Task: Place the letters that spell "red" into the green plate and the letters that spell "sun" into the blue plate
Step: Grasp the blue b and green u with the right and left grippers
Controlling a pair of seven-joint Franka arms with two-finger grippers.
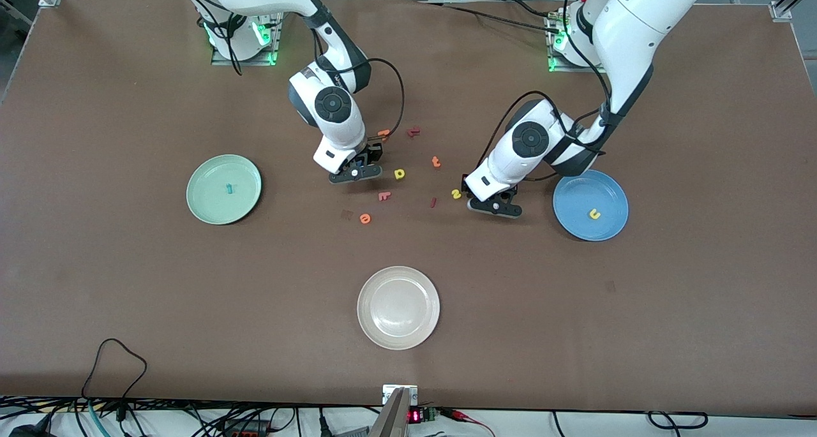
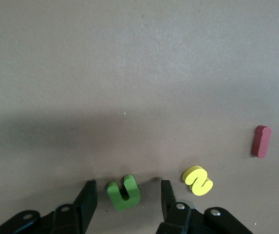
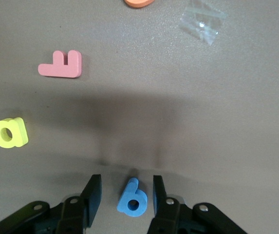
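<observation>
We see the left gripper (image 2: 124, 197) with jaws open around the green n (image 2: 123, 192); the right gripper (image 3: 127, 197), jaws open, straddles the blue d (image 3: 133, 199).

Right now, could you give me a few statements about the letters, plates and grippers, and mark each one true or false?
1. A teal letter lies in the green plate. True.
2. The blue plate holds no letter. False: a yellow u lies in it.
3. The left gripper has its open fingers either side of a green n on the table. True.
4. The right gripper straddles a pink letter. False: a blue d sits between its fingers; the pink letter lies apart.
5. The yellow s lies in the cream plate. False: it lies on the table beside the green n.
</observation>
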